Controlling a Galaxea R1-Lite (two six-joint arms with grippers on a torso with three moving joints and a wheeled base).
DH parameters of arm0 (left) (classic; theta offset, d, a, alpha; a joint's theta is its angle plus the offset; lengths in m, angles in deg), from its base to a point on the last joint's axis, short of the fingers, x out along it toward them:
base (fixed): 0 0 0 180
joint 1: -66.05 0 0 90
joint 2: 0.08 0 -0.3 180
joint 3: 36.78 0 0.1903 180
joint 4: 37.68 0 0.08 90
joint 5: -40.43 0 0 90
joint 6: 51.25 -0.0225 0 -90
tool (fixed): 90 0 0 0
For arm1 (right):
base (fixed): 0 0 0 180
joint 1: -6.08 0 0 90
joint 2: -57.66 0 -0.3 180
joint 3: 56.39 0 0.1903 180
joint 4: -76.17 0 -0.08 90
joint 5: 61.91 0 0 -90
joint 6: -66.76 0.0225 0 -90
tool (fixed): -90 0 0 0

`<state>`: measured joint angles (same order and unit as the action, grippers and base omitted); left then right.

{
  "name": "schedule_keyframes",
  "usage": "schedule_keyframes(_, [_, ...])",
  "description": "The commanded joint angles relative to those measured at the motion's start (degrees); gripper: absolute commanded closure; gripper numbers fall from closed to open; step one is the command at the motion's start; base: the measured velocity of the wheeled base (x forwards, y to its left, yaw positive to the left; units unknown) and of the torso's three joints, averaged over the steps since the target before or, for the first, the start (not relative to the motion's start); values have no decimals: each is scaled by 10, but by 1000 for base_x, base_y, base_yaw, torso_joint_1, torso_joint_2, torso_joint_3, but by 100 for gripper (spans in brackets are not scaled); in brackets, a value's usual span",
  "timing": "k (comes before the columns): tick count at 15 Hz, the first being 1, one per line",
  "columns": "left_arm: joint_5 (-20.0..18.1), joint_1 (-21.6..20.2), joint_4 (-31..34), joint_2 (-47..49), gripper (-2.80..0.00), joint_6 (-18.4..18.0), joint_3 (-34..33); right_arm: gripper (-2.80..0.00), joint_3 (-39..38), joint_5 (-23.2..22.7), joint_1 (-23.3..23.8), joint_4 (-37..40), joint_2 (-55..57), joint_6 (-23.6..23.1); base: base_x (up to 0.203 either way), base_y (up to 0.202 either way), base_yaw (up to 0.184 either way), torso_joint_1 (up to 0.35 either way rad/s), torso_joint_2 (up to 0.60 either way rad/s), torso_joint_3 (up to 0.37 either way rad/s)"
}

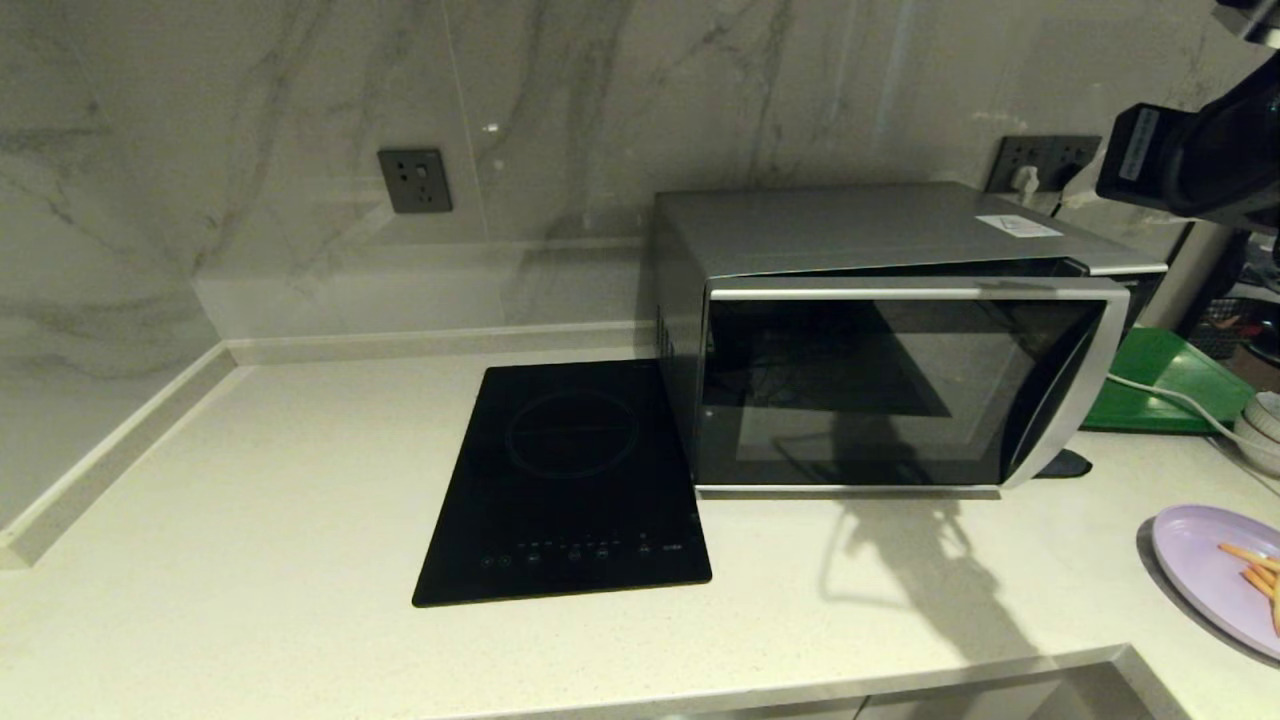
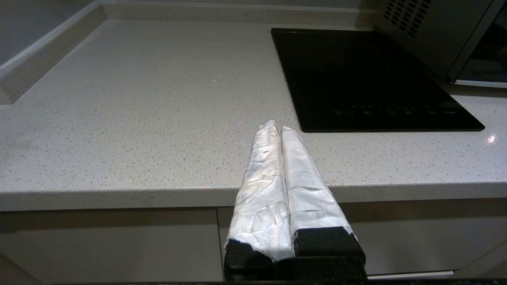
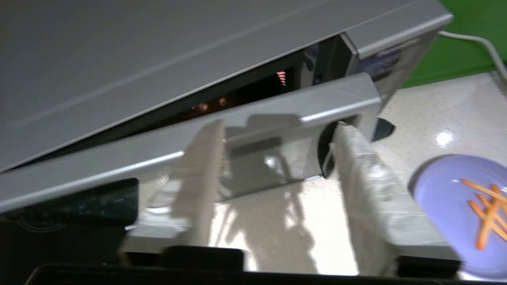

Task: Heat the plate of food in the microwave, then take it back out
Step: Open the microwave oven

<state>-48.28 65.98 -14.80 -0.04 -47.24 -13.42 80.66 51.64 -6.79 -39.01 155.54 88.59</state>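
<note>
On a pale speckled countertop [image 1: 300, 480] against a marble-look wall: the silver microwave [image 1: 850, 240], its dark glass door [image 1: 870, 385] swung slightly ajar — a narrow gap showing along the top edge, curved silver handle at the door's right side. Flat black induction hob [image 1: 565, 485] just to the microwave's left, touching or nearly touching its side wall.

Right gripper [image 3: 277, 186] raised above the microwave's front right corner, seen in the head view only as a dark arm at the upper right edge. From its wrist camera: two cloth-wrapped fingers [image 3: 368, 186] spread apart, nothing between them, the top edge of the open door showing beyond the gap. Fingers clear of the door, as far as can be told through the blur.

The plate of food [image 1: 1210, 570] — pale lilac, a few orange-yellow sticks on it — lying on the counter in front and to the right of the microwave, well apart from the door, below and to the right of the right gripper, outside its fingers.

Green tray [image 1: 1160, 385] behind, right of the microwave, a white cable across it; stacked pale bowls [image 1: 1262, 425] at the right edge.

Left gripper [image 2: 279, 128] parked low in front of the counter edge, wrapped fingers pressed together, holding nothing.
</note>
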Motion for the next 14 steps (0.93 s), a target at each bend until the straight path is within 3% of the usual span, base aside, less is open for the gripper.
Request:
schedule_keyframes(1, [0, 0, 0, 0, 0, 0, 0, 0, 0, -4, 16, -15, 22, 1, 0, 0, 0, 0, 0, 0])
schedule_keyframes(6, [0, 0, 0, 0, 0, 0, 0, 0, 0, -9, 50, -19, 45, 3, 0, 0, 0, 0, 0, 0])
schedule_keyframes(14, [0, 0, 0, 0, 0, 0, 0, 0, -3, -33, 111, -94, 110, 3, 0, 0, 0, 0, 0, 0])
